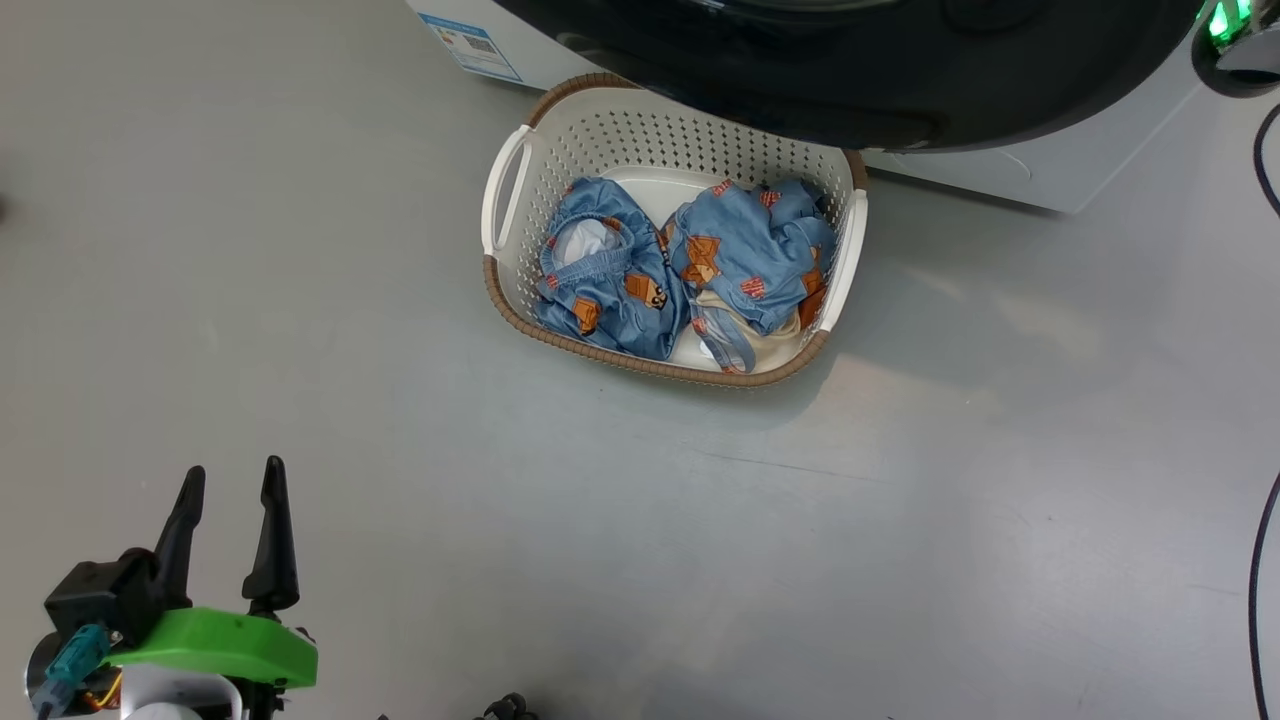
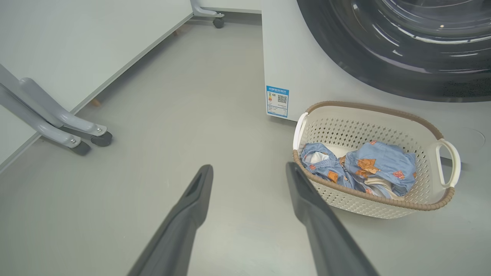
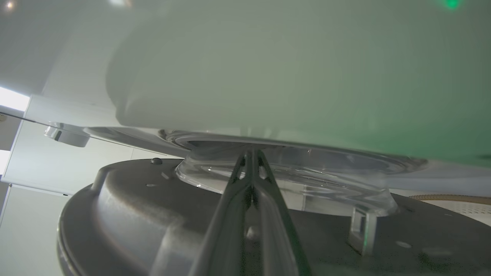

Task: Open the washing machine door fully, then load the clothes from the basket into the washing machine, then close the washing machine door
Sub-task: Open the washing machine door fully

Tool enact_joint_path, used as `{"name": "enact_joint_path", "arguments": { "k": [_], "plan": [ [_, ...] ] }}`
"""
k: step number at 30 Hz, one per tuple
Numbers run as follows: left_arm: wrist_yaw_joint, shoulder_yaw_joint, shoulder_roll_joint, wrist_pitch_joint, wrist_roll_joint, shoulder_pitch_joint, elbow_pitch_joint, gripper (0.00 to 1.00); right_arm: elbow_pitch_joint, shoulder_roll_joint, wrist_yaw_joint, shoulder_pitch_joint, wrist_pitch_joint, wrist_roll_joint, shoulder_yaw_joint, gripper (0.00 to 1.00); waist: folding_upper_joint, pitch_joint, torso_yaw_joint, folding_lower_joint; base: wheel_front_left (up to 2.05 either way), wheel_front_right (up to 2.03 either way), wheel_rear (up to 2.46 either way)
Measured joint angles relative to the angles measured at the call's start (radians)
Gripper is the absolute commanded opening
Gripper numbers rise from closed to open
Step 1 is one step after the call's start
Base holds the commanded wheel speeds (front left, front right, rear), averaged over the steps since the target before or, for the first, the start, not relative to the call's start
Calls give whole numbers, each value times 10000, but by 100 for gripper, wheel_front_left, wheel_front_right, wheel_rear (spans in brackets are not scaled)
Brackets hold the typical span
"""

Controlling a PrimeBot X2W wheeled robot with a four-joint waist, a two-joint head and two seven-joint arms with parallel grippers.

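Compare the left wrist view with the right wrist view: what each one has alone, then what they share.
Left wrist: open left gripper, clothes, a blue label, grey wheeled legs. Right wrist: shut right gripper, the inner face of the door with its glass bowl. Shared: the door, as a black ring in the left wrist view, and the basket, as a rim corner in the right.

left gripper [image 1: 232, 472]: spread wide, empty, well apart from the washing machine door [image 3: 115, 214] | right gripper [image 3: 251, 153]: pressed together, tips at its glass
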Motion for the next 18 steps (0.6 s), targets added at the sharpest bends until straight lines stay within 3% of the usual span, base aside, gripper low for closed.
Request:
{"name": "enact_joint_path", "arguments": {
  "k": [9,18],
  "plan": [
    [0,318,-226,0,-2,-50,-50,100,-54,727,-2,84,313,21,527,0,0,-257,-401,0,0,0,0],
    [0,489,-316,0,4,-121,-33,100,-136,1409,0,1136,667,222,989,0,0,-935,-826,0,0,0,0]
  ]
}}
